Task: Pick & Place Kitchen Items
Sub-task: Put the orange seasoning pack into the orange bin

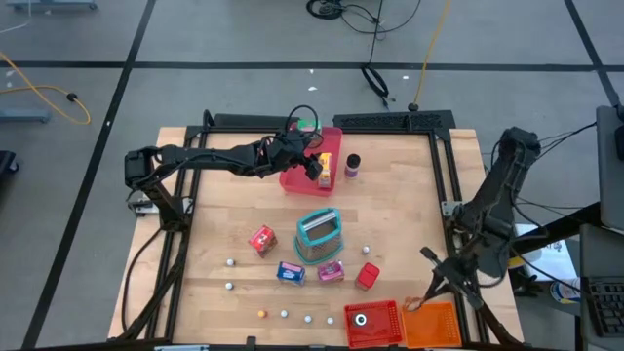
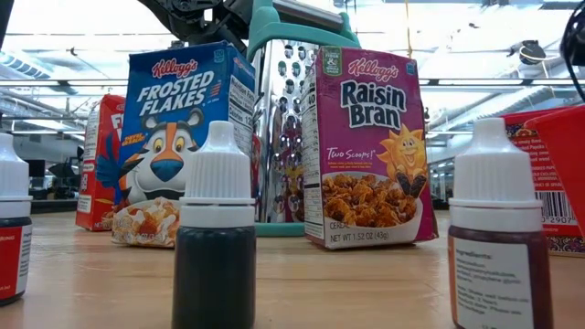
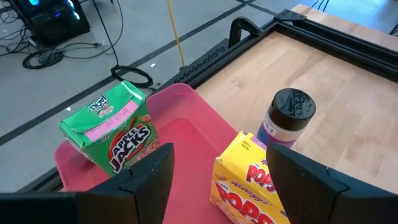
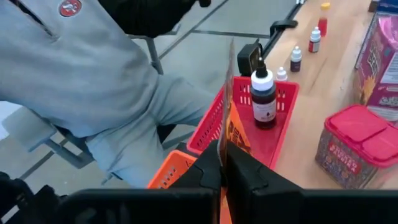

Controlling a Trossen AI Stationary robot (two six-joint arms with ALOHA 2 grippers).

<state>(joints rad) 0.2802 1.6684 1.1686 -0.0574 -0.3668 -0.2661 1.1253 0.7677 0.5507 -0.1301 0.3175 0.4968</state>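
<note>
Kitchen items lie in several groups on the tabletop (image 1: 214, 195). We find the largest fixture, a pink tray (image 1: 297, 179), at the middle of the far edge; inside it stand a green Apple Jacks box (image 3: 112, 132) and a yellow Pops box (image 3: 245, 180), well apart, and a dark-capped jar (image 3: 287, 119) stands on the wood just beside the tray. The left gripper (image 1: 314, 168) hovers above the tray between the two boxes, jaws spread wide and holding nothing.

A red bin (image 1: 373, 323) and an orange bin (image 1: 434, 325) sit touching at the near right corner; the red one contains a dark dropper bottle (image 4: 263, 98). The right gripper (image 4: 222, 163) is at these bins, jaws fully closed on a thin orange packet (image 4: 229, 118) standing on edge.

Mid-tabletop we note a teal-handled grater (image 1: 319, 235), with Frosted Flakes (image 2: 187, 142) and Raisin Bran (image 2: 367, 146) boxes just before it and a red tub (image 4: 357, 144) nearby. Small white-capped bottles (image 2: 216, 239) line the near edge.
</note>
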